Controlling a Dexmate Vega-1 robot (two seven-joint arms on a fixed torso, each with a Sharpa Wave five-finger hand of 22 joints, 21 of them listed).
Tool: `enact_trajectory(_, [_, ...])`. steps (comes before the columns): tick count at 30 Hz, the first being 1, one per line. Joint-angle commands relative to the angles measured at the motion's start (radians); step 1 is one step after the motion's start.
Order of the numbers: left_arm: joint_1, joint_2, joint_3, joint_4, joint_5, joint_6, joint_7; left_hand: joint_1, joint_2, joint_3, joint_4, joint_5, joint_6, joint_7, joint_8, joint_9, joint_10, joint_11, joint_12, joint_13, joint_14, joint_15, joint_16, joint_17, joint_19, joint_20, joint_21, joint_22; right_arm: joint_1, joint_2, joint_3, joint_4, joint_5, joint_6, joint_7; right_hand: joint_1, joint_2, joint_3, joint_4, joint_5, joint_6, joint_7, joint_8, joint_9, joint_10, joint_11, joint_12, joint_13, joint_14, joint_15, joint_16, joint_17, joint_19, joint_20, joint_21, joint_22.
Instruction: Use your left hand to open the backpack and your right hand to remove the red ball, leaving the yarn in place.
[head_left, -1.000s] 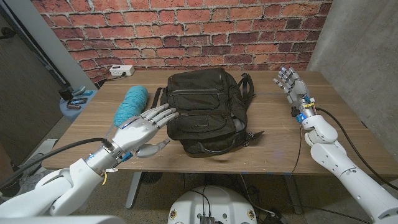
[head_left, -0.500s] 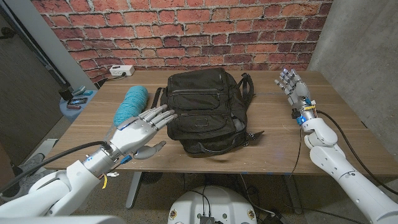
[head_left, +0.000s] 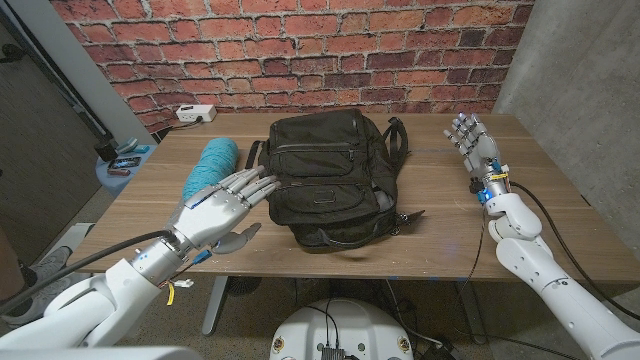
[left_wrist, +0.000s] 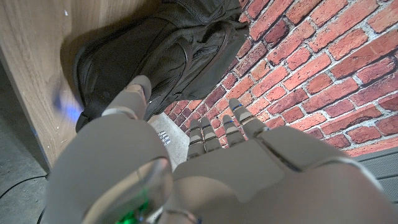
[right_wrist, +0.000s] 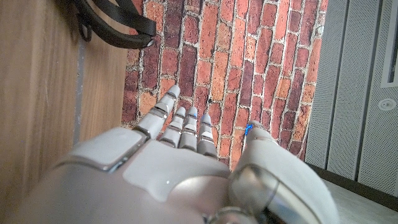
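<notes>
Black fabric backpack (head_left: 333, 181) lies closed at the middle of the wooden surface (head_left: 440, 215), zips shut, red ball not visible. Teal yarn skein (head_left: 211, 165) sits just beside its left side, toward the surface's left edge. Left robot hand (head_left: 222, 208) empty, fingers spread, fingertips at the backpack's left edge in front of the yarn. Right robot hand (head_left: 473, 139) empty, fingers apart and raised, near the surface's far right corner, well apart from the backpack
</notes>
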Motion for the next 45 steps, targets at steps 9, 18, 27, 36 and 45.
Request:
enact_trajectory(9, [-0.029, 0.07, 0.18, 0.104, 0.084, 0.214, 0.186, 0.028, -0.01, -0.01, 0.009, -0.009, 0.065, 0.001, 0.019, 0.007, 0.049, -0.006, 0.043, 0.02, 0.057, -0.009, 0.015, 0.003, 0.029, -0.001, 0.001, 0.002, -0.004, 0.014, 0.019, 0.036, 0.038, 0.034, 0.04, 0.001, -0.007, 0.002, -0.005, -0.002, 0.009, 0.003, 0.002, 0.003, 0.013, 0.0, 0.007, 0.003, 0.01, -0.003, 0.01, 0.004, 0.008, -0.007, 0.006, 0.002])
enact_trajectory(18, [-0.053, 0.136, 0.254, 0.118, 0.058, 0.291, 0.194, 0.032, -0.013, -0.016, 0.012, -0.012, 0.08, 0.0, 0.022, 0.01, 0.051, -0.007, 0.053, 0.028, 0.068, -0.009, 0.013, 0.004, 0.036, -0.001, 0.0, 0.003, -0.005, 0.018, 0.025, 0.051, 0.05, 0.038, 0.055, -0.001, -0.006, 0.002, -0.005, -0.002, 0.009, 0.003, 0.002, 0.003, 0.013, 0.001, 0.007, 0.003, 0.011, -0.004, 0.011, 0.005, 0.009, -0.007, 0.007, 0.002])
enact_trajectory(27, [-0.067, 0.194, 0.308, 0.128, 0.024, 0.346, 0.188, 0.033, -0.016, -0.021, 0.014, -0.015, 0.085, 0.001, 0.021, 0.013, 0.048, -0.005, 0.059, 0.034, 0.073, -0.01, 0.011, 0.004, 0.039, -0.002, -0.001, 0.003, -0.008, 0.02, 0.034, 0.067, 0.057, 0.046, 0.064, -0.002, -0.006, 0.003, -0.006, -0.002, 0.009, 0.004, 0.002, 0.003, 0.014, 0.001, 0.007, 0.003, 0.01, -0.003, 0.011, 0.005, 0.01, -0.007, 0.007, 0.002])
enact_trajectory(36, [-0.088, 0.235, 0.366, 0.148, -0.001, 0.4, 0.204, 0.039, -0.016, -0.026, 0.015, -0.018, 0.096, 0.004, 0.023, 0.015, 0.056, -0.007, 0.071, 0.042, 0.082, -0.009, 0.009, 0.005, 0.041, 0.0, -0.003, 0.004, -0.012, 0.025, 0.039, 0.077, 0.061, 0.053, 0.068, -0.003, -0.005, 0.004, -0.007, -0.002, 0.01, 0.003, 0.002, 0.003, 0.014, -0.002, 0.007, 0.003, 0.011, -0.003, 0.011, 0.005, 0.009, -0.007, 0.006, 0.002])
enact_trajectory(45, [-0.113, 0.266, 0.424, 0.167, -0.024, 0.454, 0.226, 0.048, -0.016, -0.033, 0.016, -0.022, 0.14, -0.004, 0.038, 0.021, 0.062, -0.008, 0.087, 0.055, 0.093, -0.012, 0.008, 0.006, 0.046, 0.003, -0.005, 0.004, -0.004, 0.035, 0.039, 0.096, 0.076, 0.059, 0.097, -0.005, -0.005, 0.005, -0.008, -0.002, 0.011, 0.0, 0.002, 0.003, 0.014, -0.002, 0.007, 0.004, 0.01, -0.003, 0.011, 0.005, 0.01, -0.007, 0.006, 0.002])
